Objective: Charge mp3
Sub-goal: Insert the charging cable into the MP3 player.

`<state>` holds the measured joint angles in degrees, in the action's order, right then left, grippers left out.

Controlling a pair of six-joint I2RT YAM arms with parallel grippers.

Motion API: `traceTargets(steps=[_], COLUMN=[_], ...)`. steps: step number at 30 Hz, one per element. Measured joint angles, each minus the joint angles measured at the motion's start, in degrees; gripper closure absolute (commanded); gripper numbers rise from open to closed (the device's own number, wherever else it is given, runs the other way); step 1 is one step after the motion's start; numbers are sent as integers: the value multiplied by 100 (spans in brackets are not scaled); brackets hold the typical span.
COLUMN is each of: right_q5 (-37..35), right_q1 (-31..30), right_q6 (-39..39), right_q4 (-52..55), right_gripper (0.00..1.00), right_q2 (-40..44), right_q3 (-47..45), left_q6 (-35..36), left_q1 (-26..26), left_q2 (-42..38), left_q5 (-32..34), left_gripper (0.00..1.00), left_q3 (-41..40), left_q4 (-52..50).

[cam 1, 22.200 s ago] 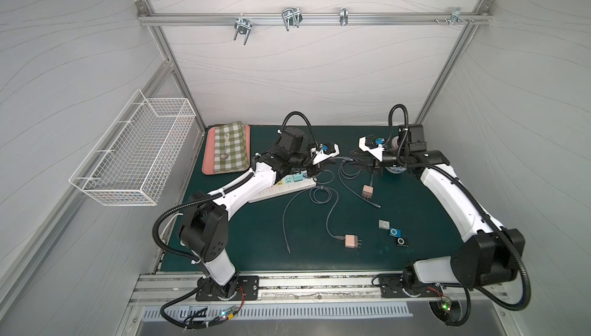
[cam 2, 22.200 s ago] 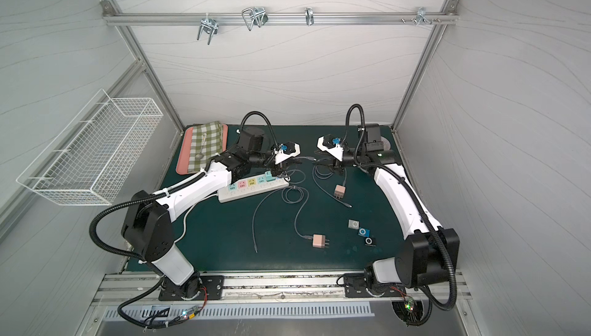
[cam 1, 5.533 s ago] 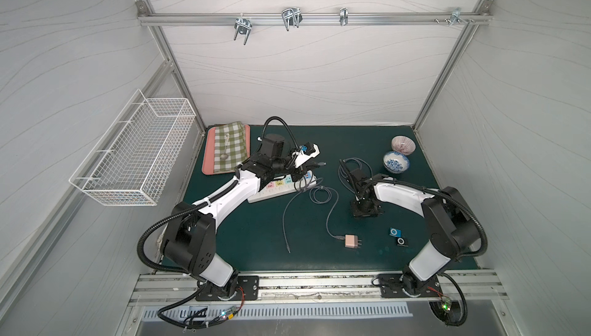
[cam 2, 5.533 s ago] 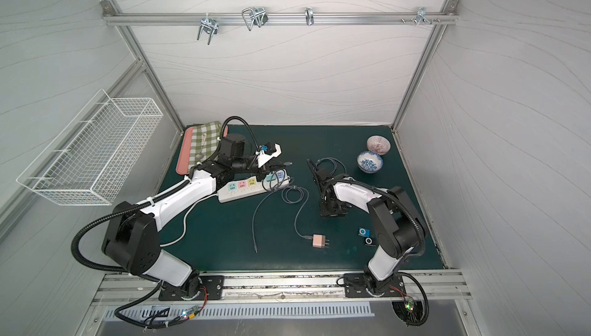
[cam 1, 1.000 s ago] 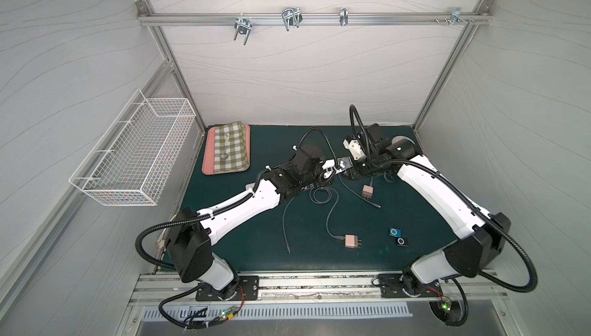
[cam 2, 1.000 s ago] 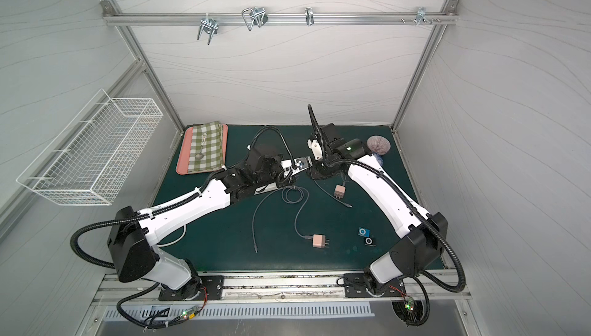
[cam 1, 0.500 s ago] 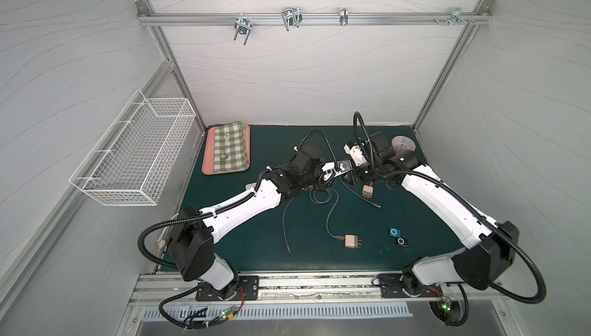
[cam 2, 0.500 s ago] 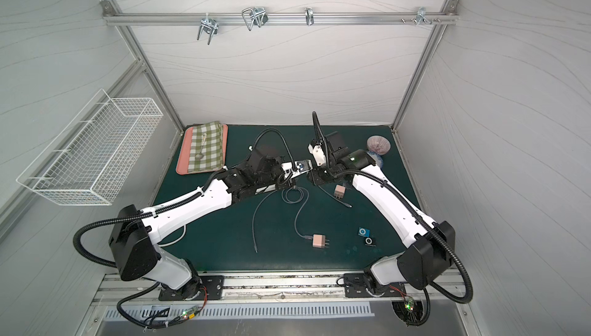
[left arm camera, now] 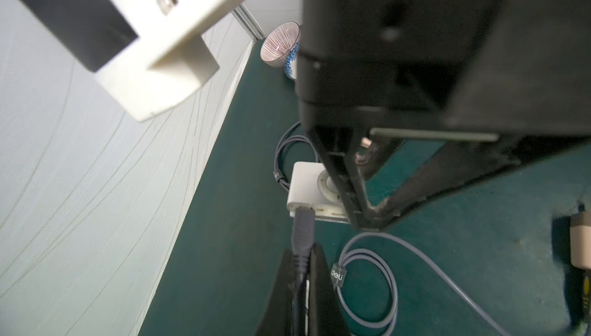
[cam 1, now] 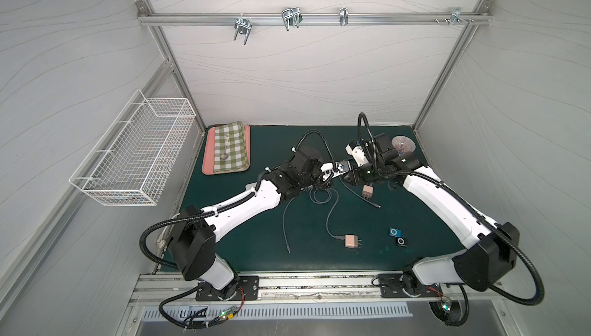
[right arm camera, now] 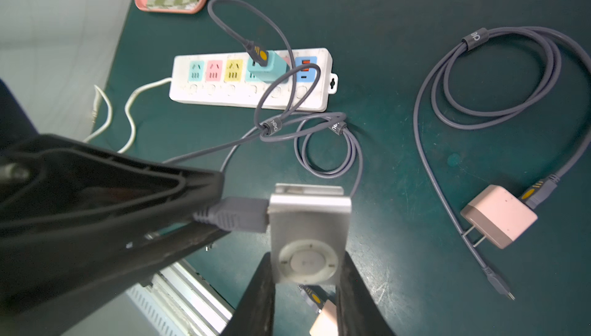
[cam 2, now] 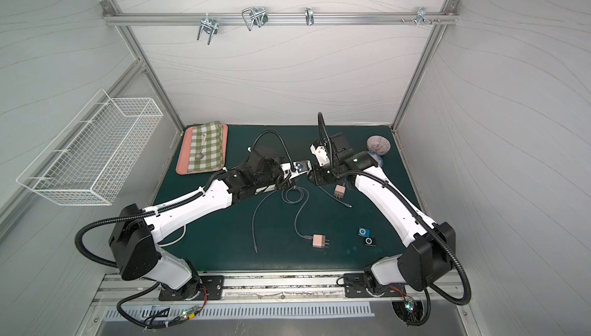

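A silver mp3 (right arm camera: 308, 232) with a round white control wheel hangs above the green mat, and my right gripper (right arm camera: 307, 267) is shut on its two sides. My left gripper (right arm camera: 220, 209) is shut on a grey cable plug (right arm camera: 236, 214), whose tip meets the mp3's side edge. How deep the plug sits I cannot tell. The left wrist view shows the same: the mp3 (left arm camera: 307, 187), the plug (left arm camera: 302, 228), my left gripper (left arm camera: 302, 254) and my right gripper (left arm camera: 374, 216). In both top views the left gripper (cam 1: 339, 171) (cam 2: 299, 169) and right gripper (cam 1: 350, 176) (cam 2: 311, 176) meet mid-table, hiding the mp3.
A white power strip (right arm camera: 252, 78) carries a teal charger (right arm camera: 267, 67) with a grey cable. Pink chargers (cam 1: 351, 241) (cam 1: 366, 192) with cables lie on the mat. A blue player (cam 1: 395, 231) and a black one (cam 1: 400, 241) sit front right, bowls (cam 1: 402, 144) back right, a tray (cam 1: 227, 150) back left.
Both grippers stay together at the same spot with their grips unchanged. The right arm's elbow has swung a little toward the front.
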<state>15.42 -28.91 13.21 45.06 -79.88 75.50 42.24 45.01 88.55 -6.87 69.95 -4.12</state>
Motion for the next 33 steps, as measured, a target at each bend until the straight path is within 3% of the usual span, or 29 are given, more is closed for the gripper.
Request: traceTargets(steps=[5,9,15,25,33], right_q5=[260,127,-157,-603,-962], right_q1=[715,1119,1351,1790,2072], right_q6=[181,197,166,-151,-317], right_q4=[9,-9,-179,-105,-85], right_gripper=[75,74,74,74,73], right_q2=[-245,-778,-1860,-4756,-5761], right_q3=[289,824,2035,6048,6400], left_q6=[-354,-540,-809,-1189,-1429], left_q1=[-358,-717,-1172,-1751,-1902], left_q2=[-24,-151,-391,-555,-557], left_q5=[-173,-197,-216,-234,-205], left_gripper=[57,48,47,46,47], left_q3=[59,103,249,258,256], left_q4=[225,264,409,356,70])
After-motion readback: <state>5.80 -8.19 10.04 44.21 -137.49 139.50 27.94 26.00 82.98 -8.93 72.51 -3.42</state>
